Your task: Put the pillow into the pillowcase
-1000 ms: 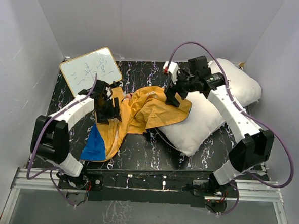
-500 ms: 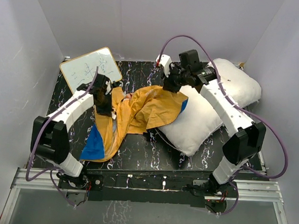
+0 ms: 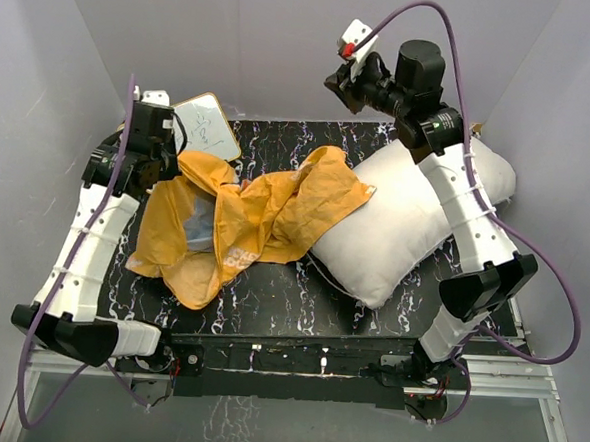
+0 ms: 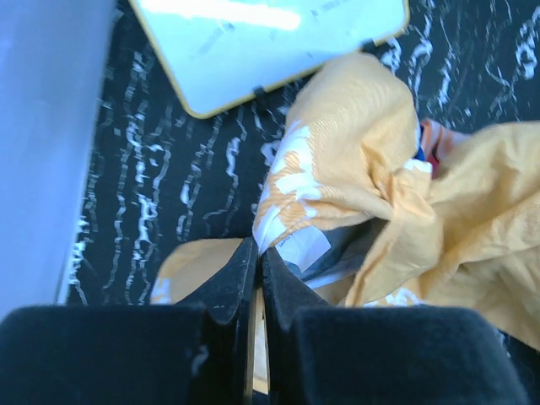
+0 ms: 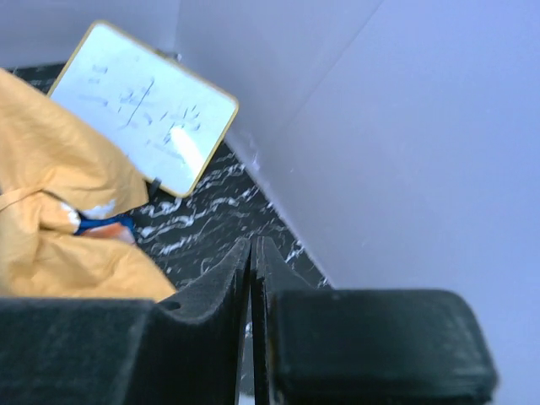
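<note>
Pillowcase (image 3: 265, 214): your left gripper (image 4: 257, 249) has its fingers pressed together on a fold of it. In the left wrist view the cloth comes straight off the tips, orange-yellow with white print patches, and nothing else is in that grip. From above, the left arm (image 3: 88, 243) stands raised at the left side of the table (image 3: 301, 292). The cloth rises from the heap up to the gripper, so that end is off the surface.

The rest of the pillowcase lies crumpled across the left and middle of the table, mostly orange face up, with a little blue in the folds. Its right end lies over the left edge of the pillow (image 3: 405, 223), touching it. You can't tell from these views whether any of the pillow sits inside the opening. The pillow rests on the right half of the table, set at an angle, with its far end toward the back right corner.

Your right gripper (image 5: 251, 246) has its fingers flat against each other and holds nothing. It sits high by the back wall (image 3: 286, 40), well apart from the cloth and the pillow.

The whiteboard (image 3: 209, 126) is at back left, just beside the left gripper.
</note>
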You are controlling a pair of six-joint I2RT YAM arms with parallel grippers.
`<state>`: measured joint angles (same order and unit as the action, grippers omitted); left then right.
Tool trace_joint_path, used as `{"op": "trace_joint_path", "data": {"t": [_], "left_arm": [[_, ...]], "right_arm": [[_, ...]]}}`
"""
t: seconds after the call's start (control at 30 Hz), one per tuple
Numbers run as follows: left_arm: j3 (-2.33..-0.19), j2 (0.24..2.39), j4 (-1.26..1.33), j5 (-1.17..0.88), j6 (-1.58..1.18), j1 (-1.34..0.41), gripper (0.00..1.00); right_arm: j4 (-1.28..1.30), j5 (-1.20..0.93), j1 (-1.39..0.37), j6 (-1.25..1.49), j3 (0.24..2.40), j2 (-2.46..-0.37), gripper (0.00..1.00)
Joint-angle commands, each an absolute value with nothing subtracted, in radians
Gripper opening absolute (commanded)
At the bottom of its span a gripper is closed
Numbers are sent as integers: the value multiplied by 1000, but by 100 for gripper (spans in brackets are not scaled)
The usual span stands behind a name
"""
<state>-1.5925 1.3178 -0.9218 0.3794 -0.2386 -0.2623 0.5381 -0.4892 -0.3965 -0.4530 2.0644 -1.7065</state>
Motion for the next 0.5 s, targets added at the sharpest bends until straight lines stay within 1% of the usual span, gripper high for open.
{"op": "trace_joint_path", "data": {"t": [0.0, 0.07, 0.1, 0.13, 0.17, 0.23, 0.27, 0.3, 0.33, 0.37, 0.4, 0.47], "left_arm": [[-1701, 1244, -1006, 586, -189, -264, 0], [-1686, 1217, -1003, 614, -169, -263, 0], [-1661, 1203, -1000, 620, -168, -263, 0], [-1628, 1191, -1000, 619, -173, -264, 0], [-1590, 1180, -1004, 605, -187, -264, 0], [-1513, 1165, -1026, 545, -235, -263, 0], [-1475, 1158, -1037, 507, -267, -263, 0], [-1438, 1152, -1043, 463, -289, -263, 0], [-1398, 1147, -1051, 424, -318, -263, 0], [-1357, 1147, -1057, 378, -339, -262, 2], [-1324, 1151, -1066, 339, -352, -263, 9], [-1287, 1178, -1110, 306, -394, -263, 29]], "right_arm": [[347, -489, -395, -396, 2164, -1738, 8], [400, -520, -393, -384, 2196, -1787, 8], [429, -566, -393, -386, 2181, -1793, 11], [462, -623, -394, -393, 2152, -1796, 22], [491, -681, -395, -398, 2114, -1797, 37], [572, -785, -395, -416, 2041, -1808, 74], [599, -806, -397, -417, 2009, -1816, 88], [636, -812, -399, -429, 1977, -1827, 98], [679, -805, -401, -463, 1957, -1841, 99], [712, -773, -404, -492, 1942, -1854, 100], [737, -733, -403, -508, 1931, -1868, 100], [770, -606, -403, -512, 1933, -1891, 99]]}}
